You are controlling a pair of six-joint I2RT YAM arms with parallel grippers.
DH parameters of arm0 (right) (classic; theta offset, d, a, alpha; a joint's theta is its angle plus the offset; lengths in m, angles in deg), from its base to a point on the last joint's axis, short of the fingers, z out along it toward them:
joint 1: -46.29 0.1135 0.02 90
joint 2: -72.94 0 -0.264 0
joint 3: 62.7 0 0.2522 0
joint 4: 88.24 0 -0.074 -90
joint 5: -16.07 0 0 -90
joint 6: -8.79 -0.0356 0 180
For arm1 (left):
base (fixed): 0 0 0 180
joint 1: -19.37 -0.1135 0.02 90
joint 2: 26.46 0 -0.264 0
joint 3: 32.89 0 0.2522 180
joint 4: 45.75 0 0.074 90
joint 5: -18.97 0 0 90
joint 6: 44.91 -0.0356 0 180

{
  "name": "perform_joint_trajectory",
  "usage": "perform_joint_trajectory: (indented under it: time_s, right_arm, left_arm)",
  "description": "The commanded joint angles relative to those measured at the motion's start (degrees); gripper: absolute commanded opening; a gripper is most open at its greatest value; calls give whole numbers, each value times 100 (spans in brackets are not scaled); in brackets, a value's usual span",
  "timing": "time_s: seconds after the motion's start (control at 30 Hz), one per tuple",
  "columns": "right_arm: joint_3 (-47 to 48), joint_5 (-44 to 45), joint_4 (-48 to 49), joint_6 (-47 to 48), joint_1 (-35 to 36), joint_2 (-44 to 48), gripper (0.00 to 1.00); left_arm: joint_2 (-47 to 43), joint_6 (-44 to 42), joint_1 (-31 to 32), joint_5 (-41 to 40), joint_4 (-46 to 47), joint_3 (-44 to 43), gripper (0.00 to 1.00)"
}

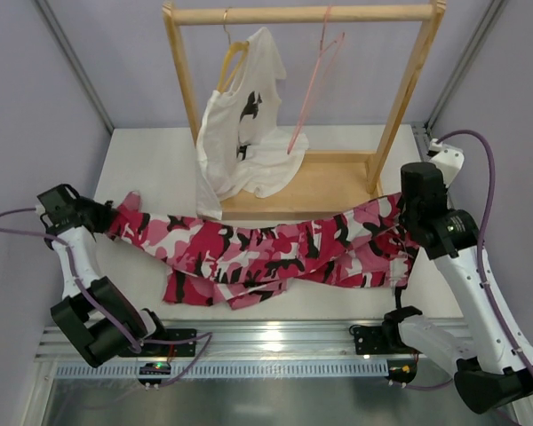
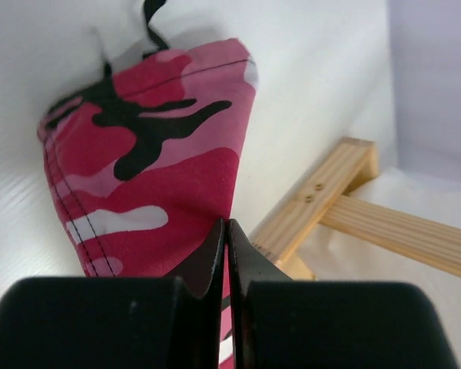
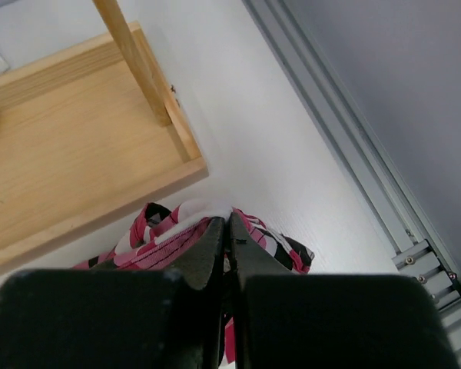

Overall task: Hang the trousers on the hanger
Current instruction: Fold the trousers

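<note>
The task is barely begun. The wooden rack (image 1: 302,14) stands beyond both grippers. The trousers (image 1: 275,253) stretch across the table from one gripper to the other, sagging in the middle. The hanger (image 1: 313,89) hangs bare from the rail, well above and beyond them, so lifting and draping are still to do. The left gripper (image 2: 227,227) is pinched tight on one end of the cloth, and the right gripper (image 3: 229,219) is clamped on the other.

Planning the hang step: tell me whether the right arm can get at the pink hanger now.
Probably not to grasp it: the right gripper is shut on the trousers. The path to the hanger on the rail looks unobstructed.
</note>
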Motion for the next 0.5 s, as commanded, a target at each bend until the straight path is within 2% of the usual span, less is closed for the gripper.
perform_joint_trajectory:
  time_s: [0.0, 0.13, 0.23, 0.3, 0.47]
  right_arm:
    - [399, 614, 210, -20, -264, 91, 3]
    - [469, 378, 175, 147, -967, -67, 4]
    - [390, 132, 316, 244, -1328, 3, 4]
    - [346, 0, 421, 262, -1485, -23, 4]
    - [311, -299, 719, 349, -1566, -251, 4]
  left_arm:
    - [-386, 734, -24, 476, 1113, -242, 0]
    - [-580, 894, -42, -94, 771, -733, 0]
    - [-808, 982, -112, -95, 1104, -734, 0]
    - [-975, 1070, -199, -174, 1759, -437, 0]
    - [-871, 1491, -244, -69, 2563, 187, 1]
